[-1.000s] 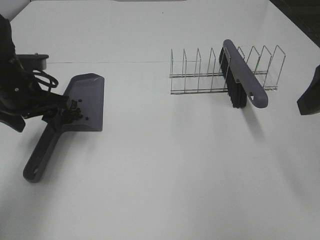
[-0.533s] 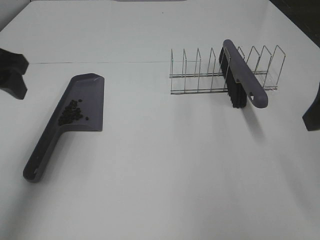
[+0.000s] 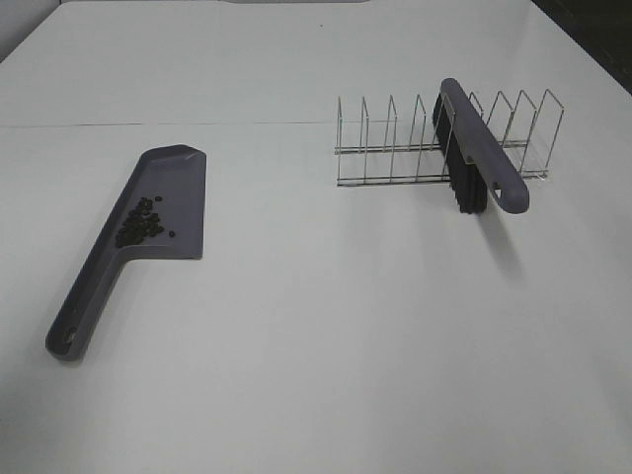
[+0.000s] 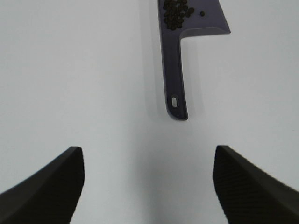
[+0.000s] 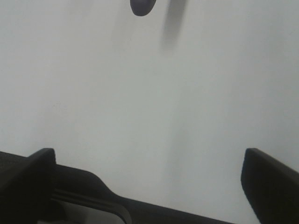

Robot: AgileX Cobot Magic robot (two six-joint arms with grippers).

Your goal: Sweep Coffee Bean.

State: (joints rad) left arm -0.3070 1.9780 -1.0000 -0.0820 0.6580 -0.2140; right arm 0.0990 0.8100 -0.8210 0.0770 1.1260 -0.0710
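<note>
- On the white surface (image 3: pixel 316 336) we see a grey-purple dustpan (image 3: pixel 163 202) lying flat toward the left of the high view, its handle (image 3: pixel 87 301) pointing toward the near edge.
- The coffee beans (image 3: pixel 140 221) sit in a small dark cluster on the dustpan blade, close to where the handle joins; one or two beans lie slightly apart from the cluster, also on the blade.
- A wire rack (image 3: pixel 439 138) stands toward the right, well apart from the dustpan, with a brush (image 3: pixel 479 148) resting in one of its slots, black bristles down and handle end jutting out over the near side.
- The left end effector (image 4: pixel 149 186) is partly open and holds nothing; we see its two dark fingers a little apart over bare surface, with the dustpan handle (image 4: pixel 174 70) and beans (image 4: pixel 177 11) beyond them.
- The right end effector (image 5: pixel 149 182) is spread wide and empty, with the tip of the brush handle (image 5: pixel 141 6) at the far edge of its view.
- We can read no brand, label or writing on any item.
</note>
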